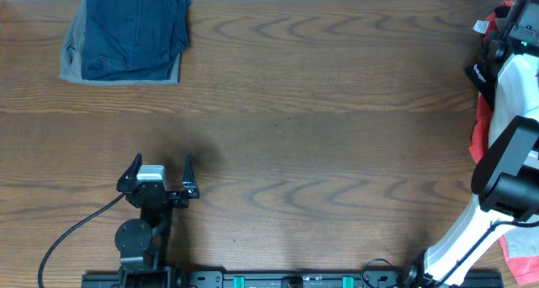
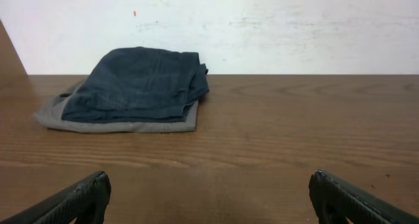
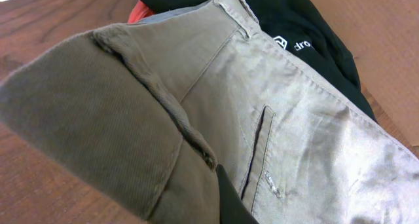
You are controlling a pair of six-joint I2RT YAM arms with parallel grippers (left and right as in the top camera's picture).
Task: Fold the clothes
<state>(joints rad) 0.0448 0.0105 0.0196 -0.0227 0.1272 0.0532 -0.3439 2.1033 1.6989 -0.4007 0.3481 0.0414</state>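
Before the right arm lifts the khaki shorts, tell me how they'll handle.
Probably floppy: the khaki shorts drape in soft folds in the right wrist view. Likely light, since they look like thin woven cloth. They may drag the black garment that touches their waistband.

Navy garment (image 1: 135, 27) atop grey garment (image 1: 72, 62), far-left on wooden table (image 1: 337, 111); left claw (image 1: 162, 163) agape, well apart.
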